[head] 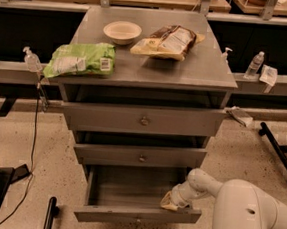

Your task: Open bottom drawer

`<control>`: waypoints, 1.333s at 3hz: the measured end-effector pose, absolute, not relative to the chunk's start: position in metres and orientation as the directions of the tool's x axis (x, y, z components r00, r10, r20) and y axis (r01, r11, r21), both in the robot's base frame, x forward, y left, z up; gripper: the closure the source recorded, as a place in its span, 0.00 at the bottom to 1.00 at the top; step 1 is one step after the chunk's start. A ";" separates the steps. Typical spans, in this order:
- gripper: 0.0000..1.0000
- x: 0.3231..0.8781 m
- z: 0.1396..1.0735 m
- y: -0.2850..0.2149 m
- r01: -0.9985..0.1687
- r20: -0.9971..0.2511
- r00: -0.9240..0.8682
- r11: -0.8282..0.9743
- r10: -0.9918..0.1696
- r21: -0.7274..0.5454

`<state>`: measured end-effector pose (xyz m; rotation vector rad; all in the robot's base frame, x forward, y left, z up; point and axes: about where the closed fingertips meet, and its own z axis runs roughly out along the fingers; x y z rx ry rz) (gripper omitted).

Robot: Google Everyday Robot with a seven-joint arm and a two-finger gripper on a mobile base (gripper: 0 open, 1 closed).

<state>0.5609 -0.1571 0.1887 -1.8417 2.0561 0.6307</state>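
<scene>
Grey bottom drawer stands open, tool at its right front corner.

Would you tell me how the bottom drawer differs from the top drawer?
The bottom drawer is pulled out, inside showing; the top drawer sits back under the tabletop. The bottom drawer's front is narrower and shorter than the top drawer's. The hand is at the bottom drawer's front corner, away from the top drawer. Both are grey with round centre knobs.
</scene>
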 end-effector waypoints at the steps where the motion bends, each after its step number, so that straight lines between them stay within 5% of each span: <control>1: 0.01 0.550 0.192 -0.151 -0.989 -0.500 -0.126 0.070 -0.857 0.129; 3: 0.00 0.550 0.192 -0.150 -0.989 -0.500 -0.126 0.070 -0.857 0.129; 4: 0.23 0.550 0.192 -0.150 -0.989 -0.500 -0.126 0.070 -0.857 0.129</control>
